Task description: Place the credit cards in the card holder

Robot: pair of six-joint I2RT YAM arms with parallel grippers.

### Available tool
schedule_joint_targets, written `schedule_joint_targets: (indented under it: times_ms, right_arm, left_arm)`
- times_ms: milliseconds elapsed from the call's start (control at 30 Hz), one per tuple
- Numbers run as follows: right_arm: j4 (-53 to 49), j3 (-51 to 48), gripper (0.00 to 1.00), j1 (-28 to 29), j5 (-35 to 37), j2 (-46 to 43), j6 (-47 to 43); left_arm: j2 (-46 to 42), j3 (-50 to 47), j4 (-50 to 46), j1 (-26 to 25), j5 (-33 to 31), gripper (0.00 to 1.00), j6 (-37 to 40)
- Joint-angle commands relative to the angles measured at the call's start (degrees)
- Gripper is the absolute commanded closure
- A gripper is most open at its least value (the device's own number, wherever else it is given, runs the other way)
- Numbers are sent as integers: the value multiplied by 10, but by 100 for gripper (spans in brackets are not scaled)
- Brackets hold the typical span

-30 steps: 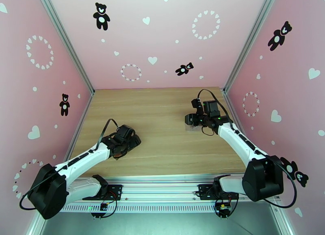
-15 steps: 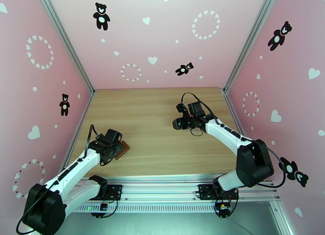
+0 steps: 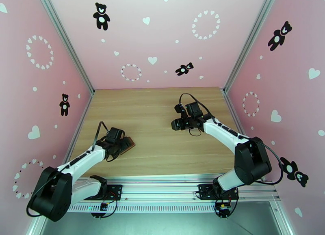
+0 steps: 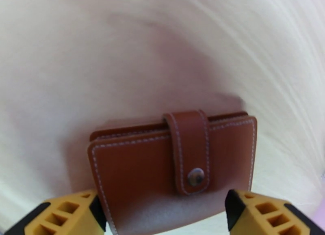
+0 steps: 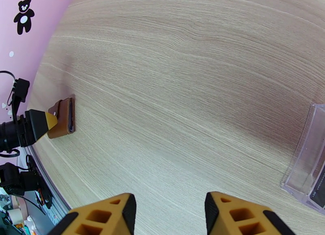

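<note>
The card holder (image 4: 162,162) is a closed brown leather wallet with its snap tab fastened. My left gripper (image 4: 164,217) has a yellow fingertip against each of its short sides and grips it across its width. From above, the left gripper (image 3: 120,141) and the card holder (image 3: 128,144) sit at the table's left front. The card holder (image 5: 64,118) also shows far off in the right wrist view. My right gripper (image 5: 168,211) hovers open over bare wood with nothing between its fingers, and stands mid-right on the table (image 3: 175,125). One dark credit card (image 5: 319,190) shows inside a clear box.
The clear plastic box (image 5: 304,158) stands just right of my right gripper. Pink walls close in the table on three sides, and a metal rail (image 3: 162,189) runs along the near edge. Bare wood lies between the two arms.
The right gripper has swung left, away from the clear box. The left gripper pulled back toward the near left, then moved slightly forward and right, and the card holder went with it.
</note>
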Motion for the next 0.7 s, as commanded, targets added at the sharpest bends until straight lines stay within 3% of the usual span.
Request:
schedule_joint_targets:
  times_ms: [0,267,400,500,567,667]
  right_arm:
    - [-2,17,49,5,5,13,0]
    - [-8,23,49,14,7,26,-2]
    - [-8,26,49,14,12,37,4]
    - [-8,38,49,15,-3,57,8]
    - [-19,59,49,20,-10,81,5]
    - [-56,132,49,30,-29,146,-4]
  left_arm:
    - [52,44,92,-23,36,21,50]
    - [224,211,127,-127,62,23,92]
    - [215,222,123,-136,63,18,110]
    - [182,210,76,-135,18,14,113]
    - [156,189,37,-127,-9,13,89]
    - [111,122,16,-121,4,16,52]
